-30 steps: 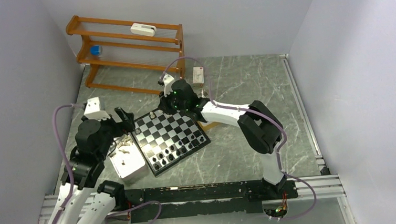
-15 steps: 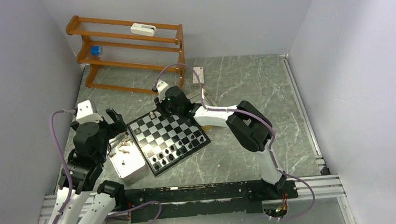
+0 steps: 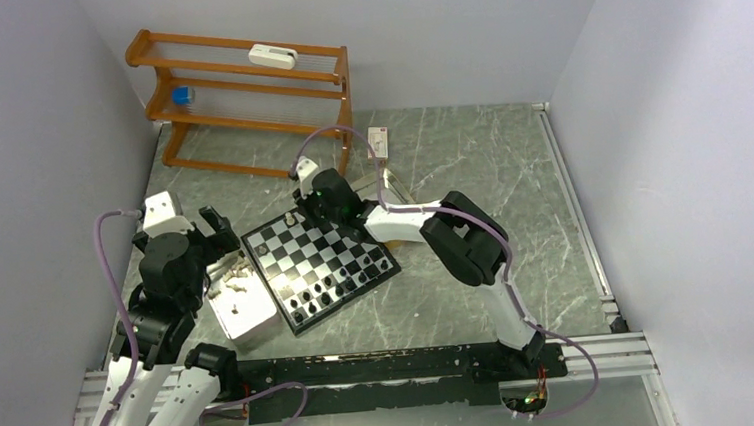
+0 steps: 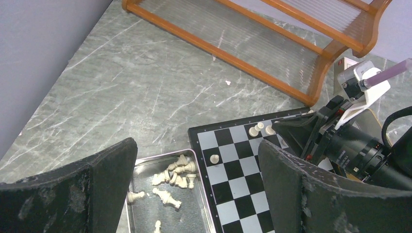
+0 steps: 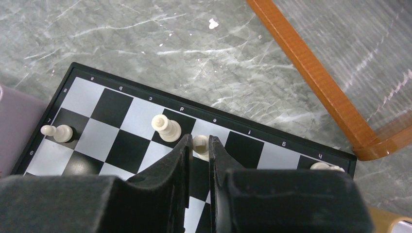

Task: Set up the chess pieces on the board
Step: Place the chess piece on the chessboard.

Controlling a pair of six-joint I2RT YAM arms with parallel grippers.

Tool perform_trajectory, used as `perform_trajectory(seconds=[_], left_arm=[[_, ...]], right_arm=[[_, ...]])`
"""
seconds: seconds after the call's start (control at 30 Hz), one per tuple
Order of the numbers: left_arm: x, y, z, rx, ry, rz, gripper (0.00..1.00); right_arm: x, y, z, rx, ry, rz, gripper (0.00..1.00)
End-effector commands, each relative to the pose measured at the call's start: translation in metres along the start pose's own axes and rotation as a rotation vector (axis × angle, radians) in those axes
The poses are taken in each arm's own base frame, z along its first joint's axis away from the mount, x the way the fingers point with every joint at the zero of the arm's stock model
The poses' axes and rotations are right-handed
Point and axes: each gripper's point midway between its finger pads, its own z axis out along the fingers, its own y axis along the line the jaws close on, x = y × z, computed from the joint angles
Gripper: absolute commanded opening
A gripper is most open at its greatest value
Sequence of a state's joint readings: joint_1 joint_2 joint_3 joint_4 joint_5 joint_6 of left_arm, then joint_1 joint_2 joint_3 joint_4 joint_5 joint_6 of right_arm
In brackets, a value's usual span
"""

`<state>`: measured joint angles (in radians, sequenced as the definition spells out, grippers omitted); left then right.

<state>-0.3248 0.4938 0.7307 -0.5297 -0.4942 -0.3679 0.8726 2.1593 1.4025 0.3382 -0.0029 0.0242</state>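
The right end effector pinches a cream piece on the edge row of the board.

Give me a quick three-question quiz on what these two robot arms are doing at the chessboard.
1. True or false: the left jaws are holding a chess piece.
2. What do the right jaws pinch? A) a black pawn B) a cream piece at the lettered edge of the board C) nothing
3. Fill in: the loose cream pieces lie in a metal ____ beside the board.

Key: 1 false, they gape wide with nothing between them; 2 B; 3 tray.
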Motion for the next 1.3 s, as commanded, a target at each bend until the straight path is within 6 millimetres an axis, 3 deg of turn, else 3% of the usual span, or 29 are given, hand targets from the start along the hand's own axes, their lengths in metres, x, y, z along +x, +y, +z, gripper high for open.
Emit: perform_trajectory(seconds=[0.0, 1.27], left_arm=[[-0.007, 0.001, -0.004, -0.006, -0.013, -0.007, 0.99], [-0.008, -0.001, -0.005, 0.012, -0.022, -0.009, 0.99]], right_arm=[[-0.008, 0.003, 0.010, 0.002, -0.039, -0.001, 0.18], [0.003, 0.003, 0.011, 0.039, 0.031, 0.018, 0.19]])
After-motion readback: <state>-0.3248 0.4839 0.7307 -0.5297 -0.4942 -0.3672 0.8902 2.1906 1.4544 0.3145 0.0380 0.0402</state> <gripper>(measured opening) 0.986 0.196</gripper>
